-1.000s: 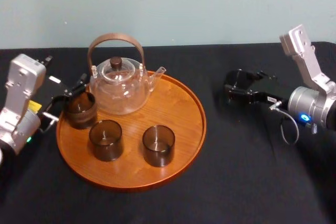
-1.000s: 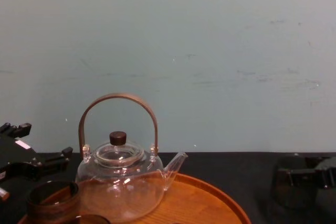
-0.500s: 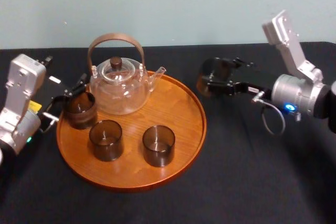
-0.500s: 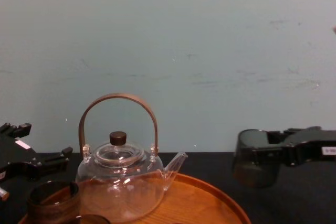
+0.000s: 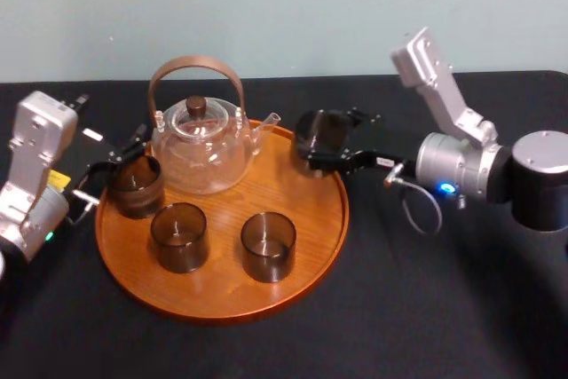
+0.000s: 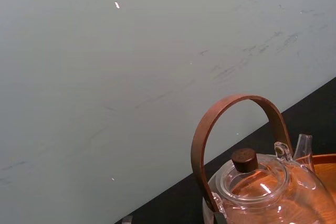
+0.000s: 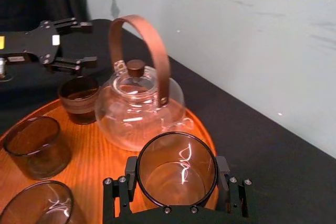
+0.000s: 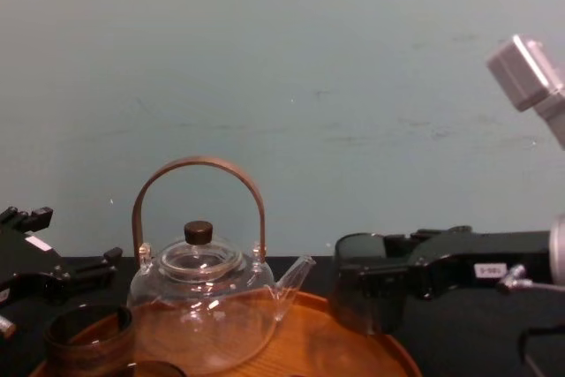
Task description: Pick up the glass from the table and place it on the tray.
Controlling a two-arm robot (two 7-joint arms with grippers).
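My right gripper (image 5: 327, 141) is shut on a dark smoky glass (image 5: 318, 133), held upright in the air over the back right rim of the round wooden tray (image 5: 222, 303). In the right wrist view the glass (image 7: 176, 169) sits between the two fingers, just off the teapot's spout. The chest view shows the glass (image 8: 366, 284) hanging a little above the tray (image 8: 335, 342). Three more glasses stand on the tray: one at the left (image 5: 135, 185) and two at the front (image 5: 179, 237) (image 5: 268, 246). My left gripper (image 5: 120, 166) rests open by the left glass.
A clear glass teapot (image 5: 200, 144) with an arched brown handle stands at the back of the tray, its spout pointing toward the held glass. The black table (image 5: 426, 308) stretches to the right and front of the tray. A pale wall rises behind the table.
The right gripper has lifted the glass off the table's right side and carried it left to the tray's back right rim. The left arm has not moved.
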